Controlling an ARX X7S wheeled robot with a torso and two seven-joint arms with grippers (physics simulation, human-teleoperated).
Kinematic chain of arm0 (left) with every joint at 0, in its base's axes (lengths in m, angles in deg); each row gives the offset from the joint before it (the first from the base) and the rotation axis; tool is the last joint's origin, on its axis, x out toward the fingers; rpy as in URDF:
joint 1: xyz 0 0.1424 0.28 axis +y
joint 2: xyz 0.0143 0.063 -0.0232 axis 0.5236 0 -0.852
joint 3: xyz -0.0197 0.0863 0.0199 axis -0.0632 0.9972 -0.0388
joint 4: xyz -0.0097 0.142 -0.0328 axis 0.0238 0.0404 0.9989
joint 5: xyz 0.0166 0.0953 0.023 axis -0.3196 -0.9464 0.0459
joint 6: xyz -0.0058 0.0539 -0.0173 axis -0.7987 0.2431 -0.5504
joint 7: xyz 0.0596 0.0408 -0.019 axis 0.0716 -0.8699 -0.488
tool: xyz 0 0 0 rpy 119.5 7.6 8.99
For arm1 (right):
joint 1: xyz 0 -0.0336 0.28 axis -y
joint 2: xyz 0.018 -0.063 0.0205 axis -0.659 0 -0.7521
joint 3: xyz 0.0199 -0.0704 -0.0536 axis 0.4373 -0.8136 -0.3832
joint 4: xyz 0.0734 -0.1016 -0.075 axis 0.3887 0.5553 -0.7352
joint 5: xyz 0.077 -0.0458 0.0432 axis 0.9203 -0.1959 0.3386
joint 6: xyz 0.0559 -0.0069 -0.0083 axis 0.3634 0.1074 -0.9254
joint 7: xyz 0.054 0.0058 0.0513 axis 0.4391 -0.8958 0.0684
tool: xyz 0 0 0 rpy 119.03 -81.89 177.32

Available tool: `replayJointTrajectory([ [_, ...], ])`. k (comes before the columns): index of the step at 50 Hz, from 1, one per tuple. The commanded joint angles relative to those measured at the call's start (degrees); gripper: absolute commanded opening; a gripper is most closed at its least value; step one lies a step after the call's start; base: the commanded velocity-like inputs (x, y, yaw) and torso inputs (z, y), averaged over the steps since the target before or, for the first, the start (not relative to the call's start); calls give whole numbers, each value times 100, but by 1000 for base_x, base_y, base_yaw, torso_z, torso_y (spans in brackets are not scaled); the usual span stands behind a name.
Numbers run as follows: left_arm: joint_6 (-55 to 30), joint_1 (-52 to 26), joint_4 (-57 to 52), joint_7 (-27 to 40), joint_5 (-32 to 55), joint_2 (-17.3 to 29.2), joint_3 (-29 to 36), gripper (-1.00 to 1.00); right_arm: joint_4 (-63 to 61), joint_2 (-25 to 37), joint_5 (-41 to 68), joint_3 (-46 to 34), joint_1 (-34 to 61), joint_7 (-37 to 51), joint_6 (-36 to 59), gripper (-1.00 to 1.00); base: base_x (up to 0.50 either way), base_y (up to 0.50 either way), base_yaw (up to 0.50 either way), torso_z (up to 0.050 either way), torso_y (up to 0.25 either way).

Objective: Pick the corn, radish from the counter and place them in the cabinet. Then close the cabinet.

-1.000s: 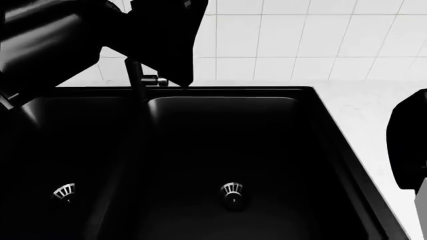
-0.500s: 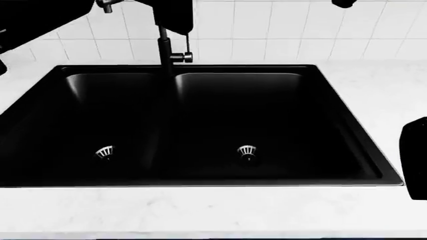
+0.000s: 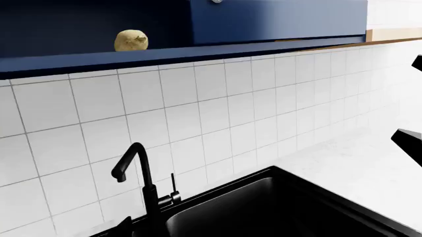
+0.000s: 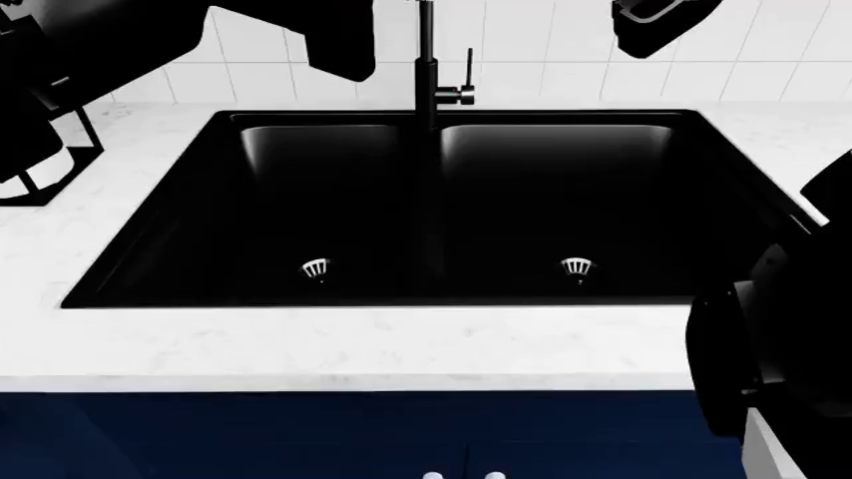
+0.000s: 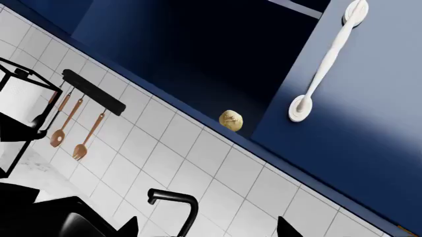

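The radish (image 3: 131, 41), pale and rounded, lies on the floor of the open blue cabinet (image 3: 277, 19) above the tiled wall; the right wrist view shows the radish (image 5: 232, 120) next to the open door (image 5: 369, 98). The corn is out of view. My left gripper (image 3: 211, 232) hangs open below the cabinet over the sink, one fingertip (image 3: 125, 225) showing, the other lost against the black basin. My right gripper (image 5: 207, 228) is open and holds nothing, its fingertips (image 5: 129, 226) wide apart. The white counter (image 4: 333, 344) runs round the sink.
A black double sink (image 4: 440, 210) with a tall black faucet (image 4: 426, 70) fills the middle. A black rack (image 4: 40, 170) stands at the left. Utensils (image 5: 72, 131) hang on a rail. The door has a white handle (image 5: 326, 64). My right arm (image 4: 772, 349) is at the lower right.
The head view has pulled back and tilted: the sink sits farther off, and the counter's front edge and blue base cabinets now show. More of the right arm now shows in the view.
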Motion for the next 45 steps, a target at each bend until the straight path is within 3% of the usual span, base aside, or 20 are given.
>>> replayJointTrajectory([
  [1,76,123,-121,79,22,83,-21,100,447,-727,-202,1075,-101,-30,23,100,-248,501,0,0,0],
  [11,90,51,-93,74,10,106,-47,100,521,-730,136,1562,-241,-13,26,100,-248,475,0,0,-1],
  [23,125,-76,118,56,-221,72,-48,100,244,-729,350,1077,-1234,-35,26,100,-228,463,0,0,-1],
  [33,228,-28,207,-23,-408,-60,-28,100,-162,-730,232,1065,-1742,-33,26,100,-8,22,0,0,0],
  [45,150,2,631,-438,-836,-333,223,100,212,-718,12,547,-1501,-27,20,100,2,42,0,0,0],
])
